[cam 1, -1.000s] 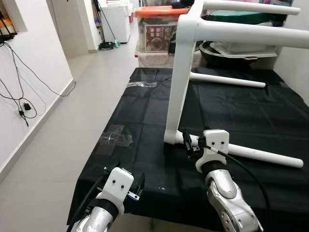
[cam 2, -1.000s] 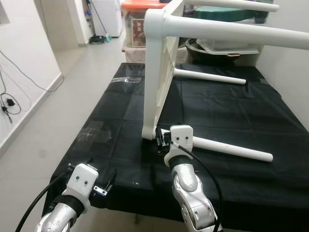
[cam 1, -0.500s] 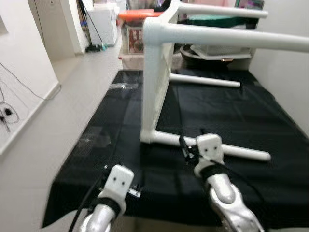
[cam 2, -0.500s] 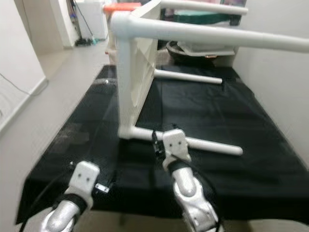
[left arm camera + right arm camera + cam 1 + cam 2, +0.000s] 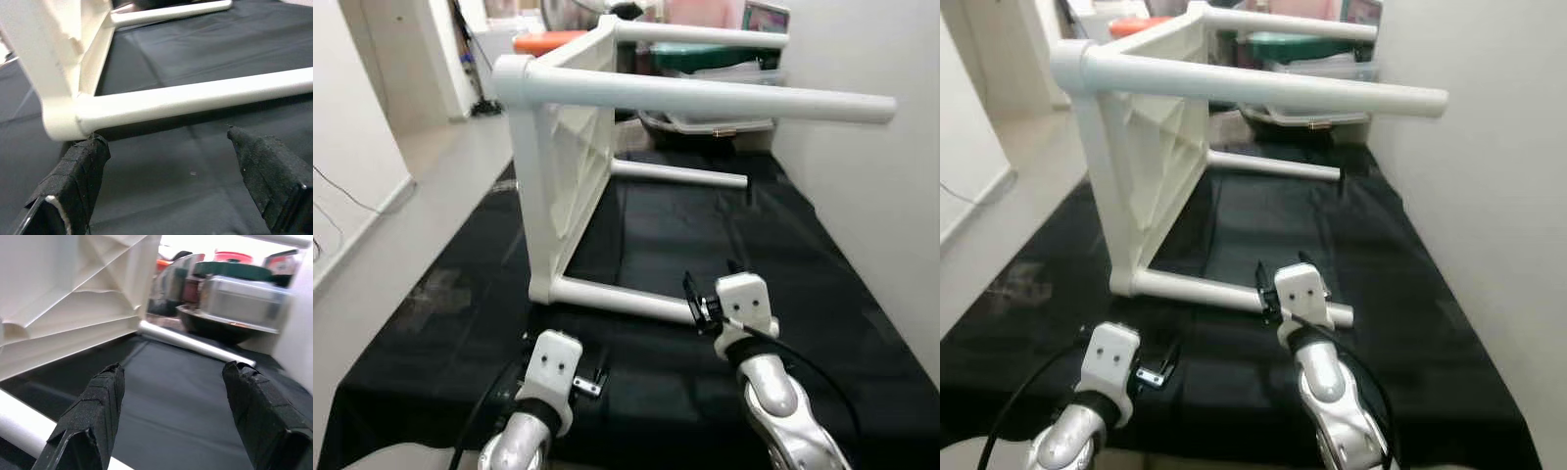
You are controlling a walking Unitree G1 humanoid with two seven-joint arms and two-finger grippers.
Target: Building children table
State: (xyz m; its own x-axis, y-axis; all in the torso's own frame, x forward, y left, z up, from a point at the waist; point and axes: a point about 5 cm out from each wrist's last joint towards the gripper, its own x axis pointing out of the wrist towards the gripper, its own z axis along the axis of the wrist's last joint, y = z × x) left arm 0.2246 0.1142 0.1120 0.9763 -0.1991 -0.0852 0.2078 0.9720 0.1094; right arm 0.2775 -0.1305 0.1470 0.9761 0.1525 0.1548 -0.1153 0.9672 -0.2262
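Note:
The white plastic children's table [image 5: 558,166] lies on its side on a black cloth [image 5: 685,225], top upright at the left, legs pointing right. Its near lower leg [image 5: 617,297] rests on the cloth. My right gripper [image 5: 171,396] is open, hovering just over that leg near its free end [image 5: 1340,315], and nothing is between its fingers [image 5: 93,421]. My left gripper [image 5: 166,181] is open too, low over the cloth. The same leg [image 5: 195,95] crosses just beyond its fingertips [image 5: 73,186], close to the table's corner [image 5: 58,122].
A white wall [image 5: 862,196] runs close along the cloth's right side. Storage bins with orange [image 5: 548,41] and green [image 5: 705,54] lids and a dark basin [image 5: 705,127] stand behind the table. Grey floor [image 5: 372,235] lies to the left. The upper near leg [image 5: 705,95] runs high above the lower one.
The whole picture has swung, so the camera moved and the table appears further left. My right gripper now stands by the lower leg's free end instead of its base. Both grippers stay open.

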